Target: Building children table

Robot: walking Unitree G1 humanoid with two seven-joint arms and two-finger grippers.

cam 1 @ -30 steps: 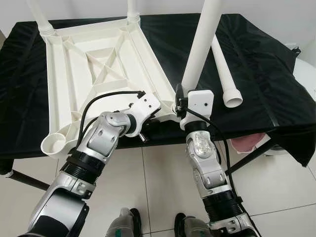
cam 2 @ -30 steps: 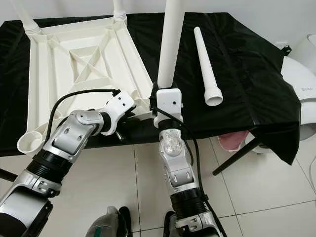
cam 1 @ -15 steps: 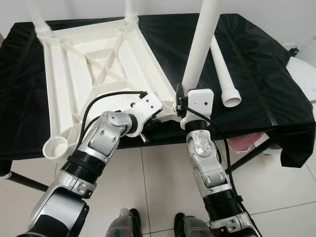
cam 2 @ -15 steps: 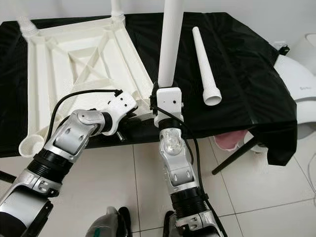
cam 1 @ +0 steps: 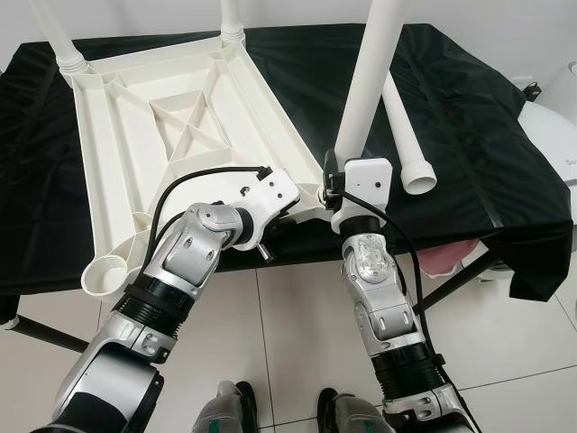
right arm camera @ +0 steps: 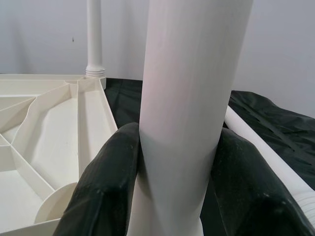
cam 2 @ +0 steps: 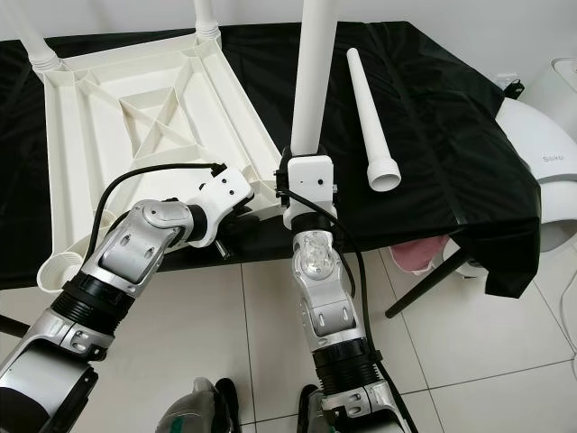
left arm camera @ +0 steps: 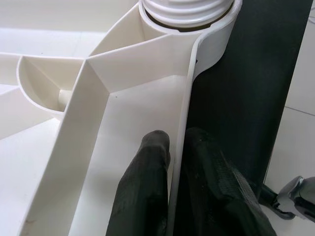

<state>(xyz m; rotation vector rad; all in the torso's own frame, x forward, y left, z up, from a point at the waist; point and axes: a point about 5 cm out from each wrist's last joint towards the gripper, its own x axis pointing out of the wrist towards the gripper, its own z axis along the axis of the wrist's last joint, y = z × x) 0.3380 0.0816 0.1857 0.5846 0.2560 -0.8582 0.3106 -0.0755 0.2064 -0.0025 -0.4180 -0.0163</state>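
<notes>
right hand point(right arm camera: 172, 162) grips the upright leg point(cam 1: 367, 86) — left hand point(left arm camera: 177, 162) pinches the tabletop point(cam 1: 180, 135) rim.

Left gripper point(left arm camera: 174, 147) pinches tabletop rim point(left arm camera: 183, 118), one finger each side; threaded leg end point(left arm camera: 184, 11) in corner socket, black cloth point(left arm camera: 246, 83) alongside.

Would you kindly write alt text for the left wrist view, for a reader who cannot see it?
The left gripper pinches the thin side rim of the upturned white tabletop, one black finger each side. Ahead, a threaded table leg sits in the corner socket, with the black cloth alongside.
</notes>
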